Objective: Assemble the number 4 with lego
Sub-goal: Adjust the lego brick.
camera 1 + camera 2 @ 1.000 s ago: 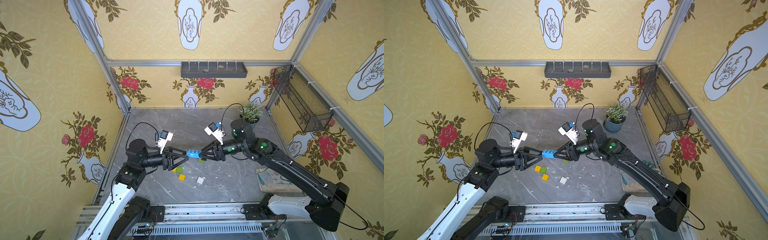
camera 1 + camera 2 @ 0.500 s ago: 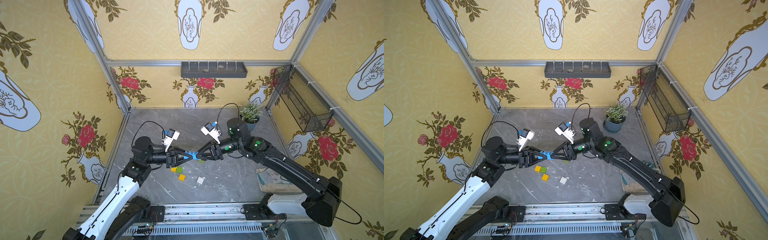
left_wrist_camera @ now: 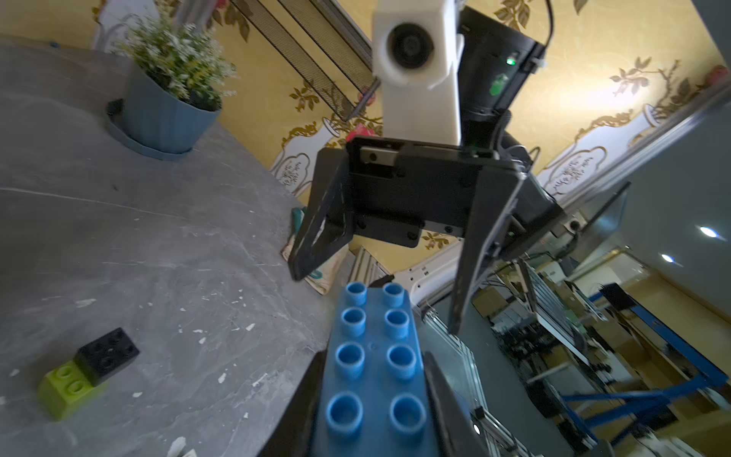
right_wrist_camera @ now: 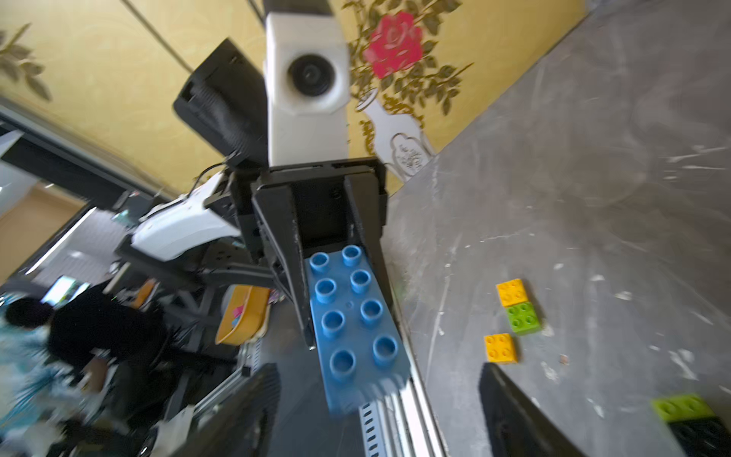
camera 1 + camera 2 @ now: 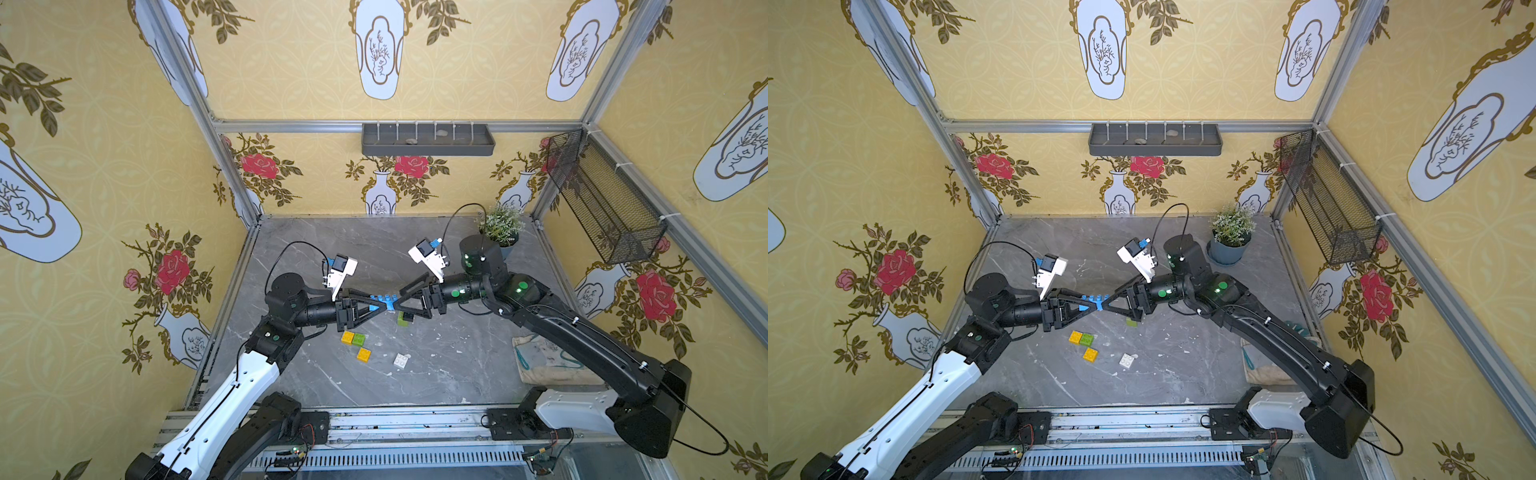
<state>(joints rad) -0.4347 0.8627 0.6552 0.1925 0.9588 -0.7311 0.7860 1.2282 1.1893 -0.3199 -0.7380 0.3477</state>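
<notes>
The blue 2x4 brick (image 5: 380, 300) hangs in the air high above the green-and-black pair (image 3: 85, 372), pinched at one end by the left tool (image 5: 383, 306). The right tool (image 3: 375, 300) gapes either side of its free end; a brush there could lever the brick loose.

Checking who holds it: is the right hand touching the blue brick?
Apart: right wrist view shows the right hand spread wide, gaps both sides of the blue brick.
</notes>
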